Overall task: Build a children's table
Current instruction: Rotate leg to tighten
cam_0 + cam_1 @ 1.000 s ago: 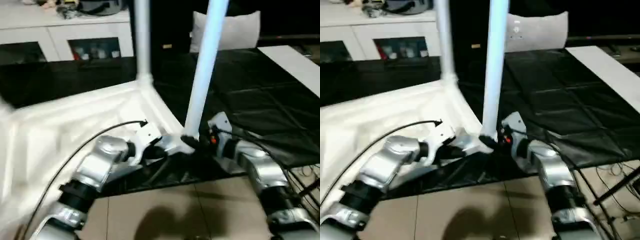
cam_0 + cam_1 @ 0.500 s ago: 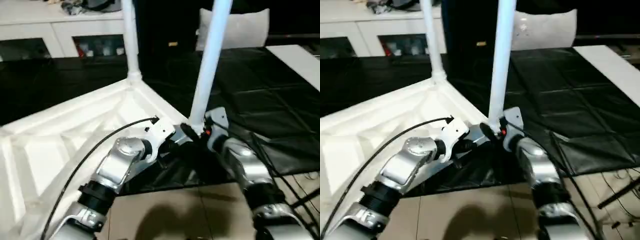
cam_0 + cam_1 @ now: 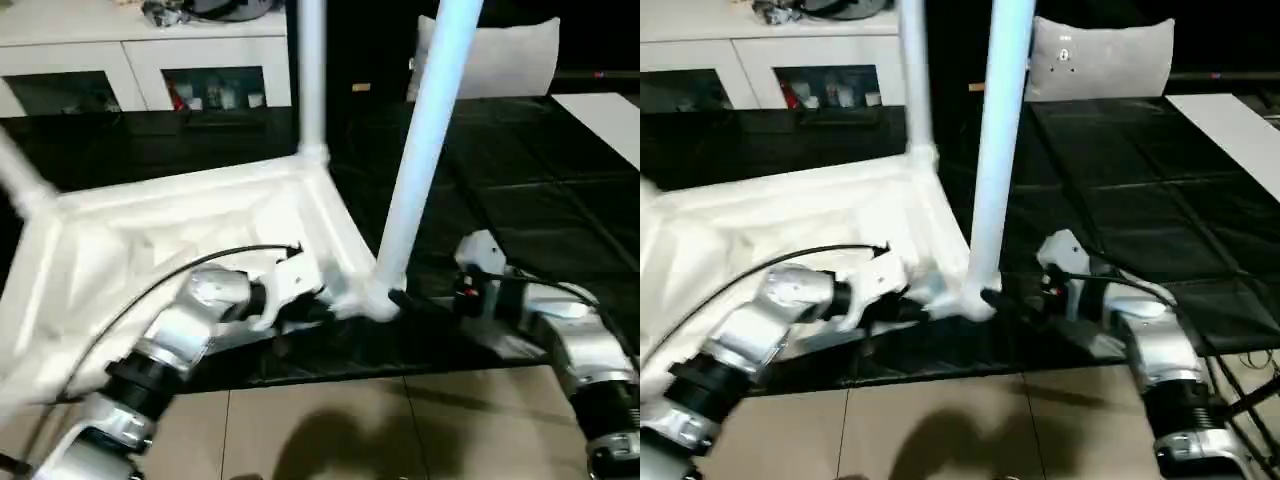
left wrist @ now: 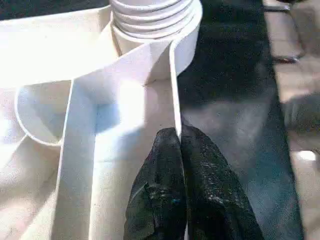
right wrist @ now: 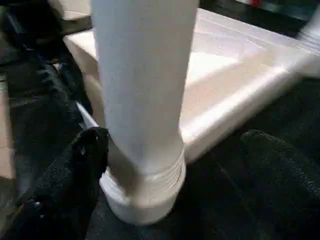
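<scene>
One upturned white tabletop lies on the black-covered counter, with three legs visible: two upright, one blurred at the left edge. The left tool pinches the tabletop's rim wall near the corner socket. The right tool spreads wide around the near leg's base.

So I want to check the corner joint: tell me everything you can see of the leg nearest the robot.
The nearest leg is a long, smooth white tube that looks plastic, rising past the frame top and leaning slightly. Its ridged, flared foot sits in the near corner socket of the upturned tabletop. The right gripper stands open, fingers either side of the foot. The left gripper, shut, pinches the tabletop's wall beside the socket.
</scene>
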### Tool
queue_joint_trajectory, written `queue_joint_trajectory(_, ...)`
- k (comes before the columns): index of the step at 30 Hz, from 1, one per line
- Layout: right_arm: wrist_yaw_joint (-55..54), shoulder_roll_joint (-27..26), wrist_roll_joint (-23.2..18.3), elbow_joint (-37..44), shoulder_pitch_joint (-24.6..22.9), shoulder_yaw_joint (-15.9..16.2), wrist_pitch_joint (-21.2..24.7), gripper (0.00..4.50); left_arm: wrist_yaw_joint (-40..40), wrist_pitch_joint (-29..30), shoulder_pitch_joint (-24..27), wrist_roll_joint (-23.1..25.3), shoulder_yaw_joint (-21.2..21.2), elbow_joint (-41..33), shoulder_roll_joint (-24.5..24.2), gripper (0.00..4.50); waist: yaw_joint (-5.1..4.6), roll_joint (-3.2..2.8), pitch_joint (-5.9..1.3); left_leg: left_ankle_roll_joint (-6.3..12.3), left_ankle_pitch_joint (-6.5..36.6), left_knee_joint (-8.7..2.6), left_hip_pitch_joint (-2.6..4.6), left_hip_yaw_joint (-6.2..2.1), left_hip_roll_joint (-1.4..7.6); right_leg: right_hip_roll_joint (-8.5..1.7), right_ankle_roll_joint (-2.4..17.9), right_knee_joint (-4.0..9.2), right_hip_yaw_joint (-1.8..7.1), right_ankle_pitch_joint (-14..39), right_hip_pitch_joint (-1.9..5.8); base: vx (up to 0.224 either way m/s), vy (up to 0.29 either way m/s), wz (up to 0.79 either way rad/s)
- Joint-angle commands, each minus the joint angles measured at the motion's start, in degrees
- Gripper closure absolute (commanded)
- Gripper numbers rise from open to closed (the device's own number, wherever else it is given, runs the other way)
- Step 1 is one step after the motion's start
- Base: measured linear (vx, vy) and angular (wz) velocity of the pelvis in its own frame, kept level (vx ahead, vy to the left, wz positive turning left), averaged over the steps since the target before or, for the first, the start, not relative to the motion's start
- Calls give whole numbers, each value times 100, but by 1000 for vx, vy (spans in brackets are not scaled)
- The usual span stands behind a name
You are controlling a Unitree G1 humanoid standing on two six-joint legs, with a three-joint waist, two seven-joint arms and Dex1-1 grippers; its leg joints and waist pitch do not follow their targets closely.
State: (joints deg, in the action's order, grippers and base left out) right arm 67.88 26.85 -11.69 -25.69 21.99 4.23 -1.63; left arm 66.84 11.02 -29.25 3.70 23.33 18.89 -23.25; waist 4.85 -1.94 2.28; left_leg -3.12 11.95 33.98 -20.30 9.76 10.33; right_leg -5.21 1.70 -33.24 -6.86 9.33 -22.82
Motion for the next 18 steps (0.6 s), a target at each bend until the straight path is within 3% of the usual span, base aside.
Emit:
queue_joint_trajectory(1,270,75,-96,147,-1,104,27,20,386,-153,-3,140,383,108,-78,450,15,13,-346,586,884,-383,13,-72,330,-391,1198,346,340,1292,323,0,0,0)
queue_joint_trajectory(5,842,191,-124,276,-31,443,211,56,944,-440,-92,60,575,124,-295,450,63,24,-361,662,735,-371,4,-70,331,-389,1340,278,340,907,339,0,0,0)
queue_joint_trajectory(12,997,141,-43,195,8,588,192,117,1172,-527,-129,-8,595,114,-283,450,81,35,-343,499,905,-392,7,-70,330,-407,1218,330,345,1345,338,0,0,0)
queue_joint_trajectory(18,1120,146,-58,224,-11,730,307,164,1239,-602,-144,-34,627,182,-252,450,93,38,-362,526,733,-377,3,-70,329,-404,1231,305,346,1174,341,0,0,0)
